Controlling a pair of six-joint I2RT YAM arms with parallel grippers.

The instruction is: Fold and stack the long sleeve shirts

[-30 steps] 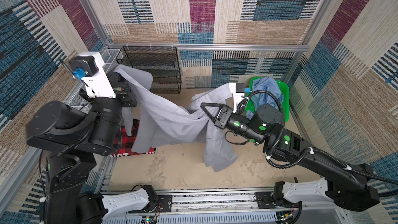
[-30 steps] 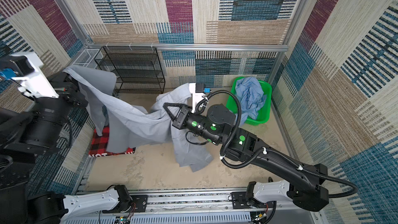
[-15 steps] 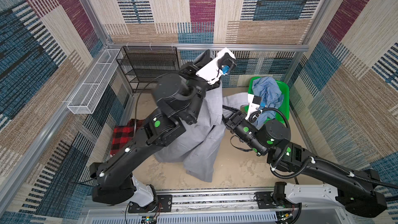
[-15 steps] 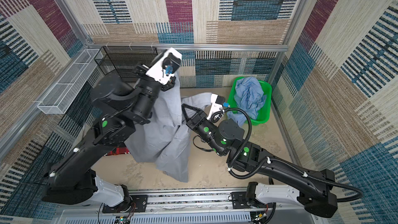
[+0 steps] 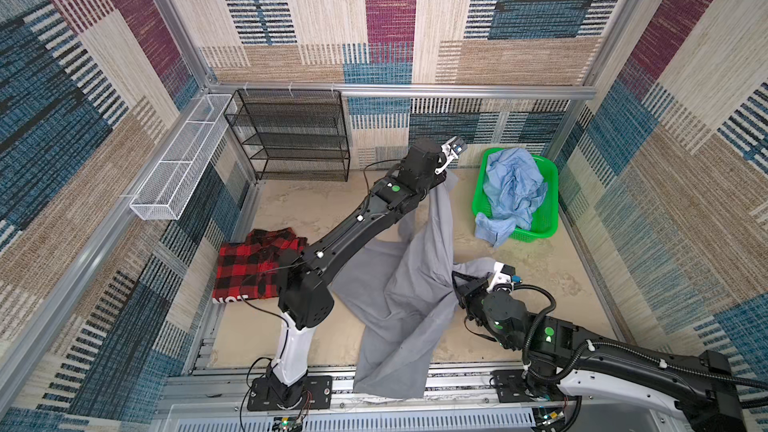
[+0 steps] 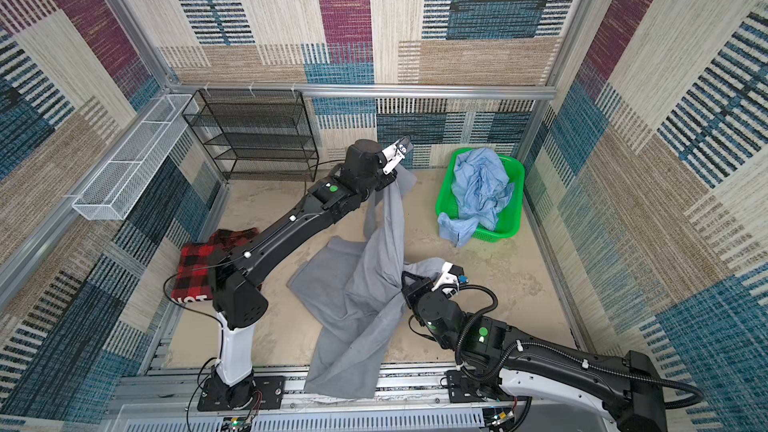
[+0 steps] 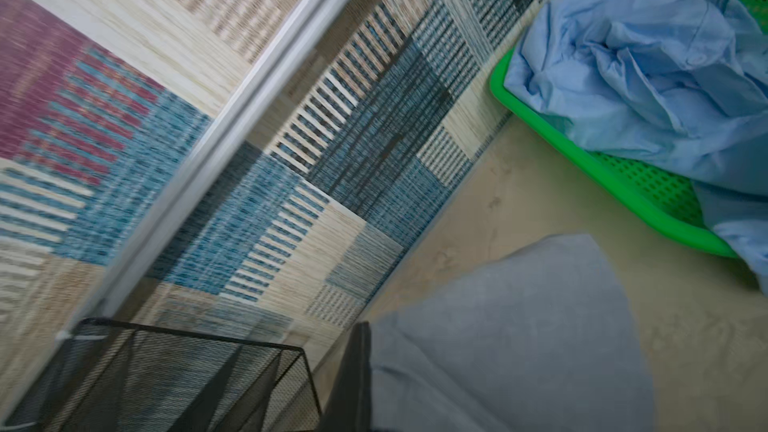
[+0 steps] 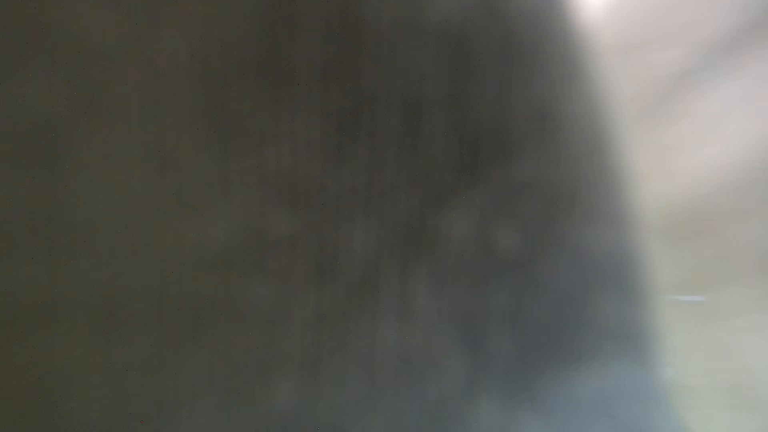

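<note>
A plain grey shirt (image 5: 415,297) (image 6: 357,292) hangs from my left gripper (image 5: 443,179) (image 6: 390,185), which is raised near the back wall and shut on one end of it. My right gripper (image 5: 460,281) (image 6: 409,279) is low at the front right, shut on a bunched part of the same shirt. Grey cloth (image 8: 374,201) fills the right wrist view. The shirt's lower part trails over the table's front edge. A folded red-and-black plaid shirt (image 5: 249,265) (image 6: 195,261) lies at the left. A crumpled light blue shirt (image 5: 513,189) (image 6: 478,189) (image 7: 644,76) sits in the basket.
The green mesh basket (image 5: 550,218) (image 6: 516,184) (image 7: 623,184) stands at the back right, close to my left gripper. A black wire rack (image 5: 291,139) (image 6: 253,135) (image 7: 166,376) stands against the back wall. A white wire tray (image 5: 183,160) hangs on the left wall.
My left arm has swung from the left side across to the back middle, dropping lower with the grey shirt. The right arm has drawn back toward the front right, and the shirt now drapes onto the table.
</note>
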